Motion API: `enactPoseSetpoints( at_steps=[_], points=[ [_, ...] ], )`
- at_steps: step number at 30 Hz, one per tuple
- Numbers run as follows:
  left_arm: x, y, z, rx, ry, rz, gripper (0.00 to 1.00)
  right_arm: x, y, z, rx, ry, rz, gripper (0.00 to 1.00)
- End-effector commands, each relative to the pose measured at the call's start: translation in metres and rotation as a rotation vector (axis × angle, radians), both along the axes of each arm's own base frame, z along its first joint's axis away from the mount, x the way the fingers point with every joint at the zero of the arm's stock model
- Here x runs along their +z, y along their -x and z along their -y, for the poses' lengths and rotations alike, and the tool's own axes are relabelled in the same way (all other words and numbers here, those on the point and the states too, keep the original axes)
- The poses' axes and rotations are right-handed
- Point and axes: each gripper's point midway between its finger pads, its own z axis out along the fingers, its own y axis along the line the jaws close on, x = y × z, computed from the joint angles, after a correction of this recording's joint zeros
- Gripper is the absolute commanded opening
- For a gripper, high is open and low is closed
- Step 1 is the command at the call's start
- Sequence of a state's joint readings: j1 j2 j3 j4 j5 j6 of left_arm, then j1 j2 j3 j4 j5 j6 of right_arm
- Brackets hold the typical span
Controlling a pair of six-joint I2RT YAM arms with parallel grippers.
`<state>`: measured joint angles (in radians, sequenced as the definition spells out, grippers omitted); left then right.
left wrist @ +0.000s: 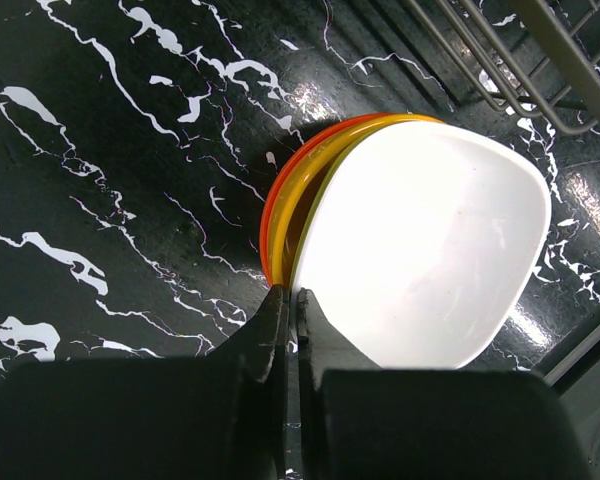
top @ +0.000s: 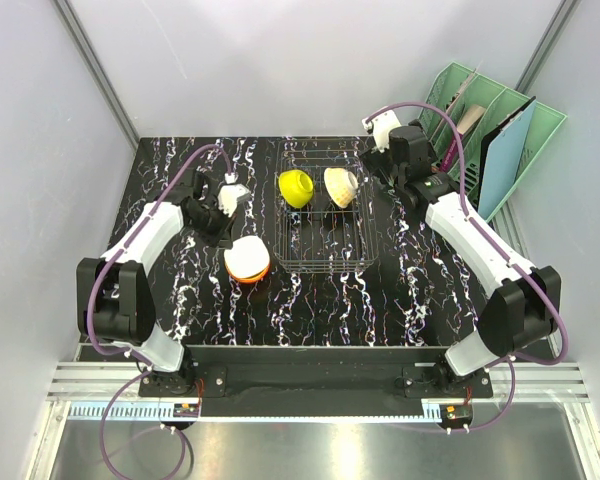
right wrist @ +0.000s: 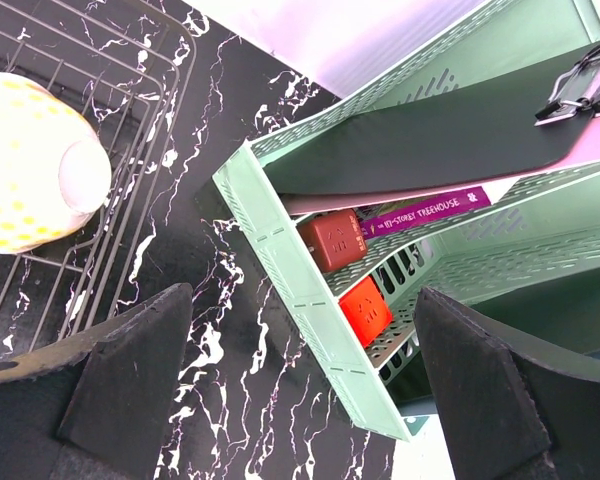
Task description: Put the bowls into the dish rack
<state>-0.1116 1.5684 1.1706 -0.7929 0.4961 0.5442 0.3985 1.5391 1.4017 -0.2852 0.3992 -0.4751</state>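
A stack of bowls (top: 247, 260), white on top of yellow and orange ones, sits on the black marble table left of the dark wire dish rack (top: 325, 262). In the left wrist view the white bowl (left wrist: 430, 240) fills the middle. My left gripper (left wrist: 290, 293) is shut, its tips at the stack's near rim with the white bowl's thin rim between them; in the top view it (top: 220, 225) is up-left of the stack. A yellow-green bowl (top: 296, 187) and a cream dotted bowl (top: 341, 186) stand in the rack's far end. My right gripper (right wrist: 302, 292) is open and empty, right of the rack.
A mint-green file organiser (top: 490, 140) with a clipboard, a book and small red boxes stands at the back right, close in front of the right gripper (top: 382, 165). The dotted bowl (right wrist: 35, 165) and rack wires (right wrist: 150, 60) show left in the right wrist view. Grey walls enclose the table.
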Motion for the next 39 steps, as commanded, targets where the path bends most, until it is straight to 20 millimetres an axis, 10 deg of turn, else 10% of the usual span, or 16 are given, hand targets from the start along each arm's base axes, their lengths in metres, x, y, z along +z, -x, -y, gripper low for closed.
enactPoseSetpoints(
  at_steps=[1, 10, 16, 25, 39],
  points=[
    [0.029, -0.012, 0.006, -0.004, 0.028, 0.072, 0.00, 0.010, 0.002, 0.001, -0.001, -0.034, 0.027, 1.00],
    [0.112, -0.032, 0.022, -0.029, 0.120, 0.206, 0.00, 0.011, 0.003, -0.016, 0.048, -0.118, -0.029, 1.00],
    [0.149, -0.034, 0.036, -0.073, 0.189, 0.243, 0.00, 0.007, 0.020, -0.065, 0.241, -0.316, -0.186, 1.00],
    [0.154, -0.028, 0.071, -0.179, 0.229, 0.236, 0.00, 0.007, 0.082, -0.161, 0.609, -0.837, -0.595, 0.99],
    [0.180, -0.067, 0.134, -0.174, 0.280, 0.377, 0.00, 0.004, 0.107, -0.186, 0.786, -1.193, -0.862, 1.00]
  ],
)
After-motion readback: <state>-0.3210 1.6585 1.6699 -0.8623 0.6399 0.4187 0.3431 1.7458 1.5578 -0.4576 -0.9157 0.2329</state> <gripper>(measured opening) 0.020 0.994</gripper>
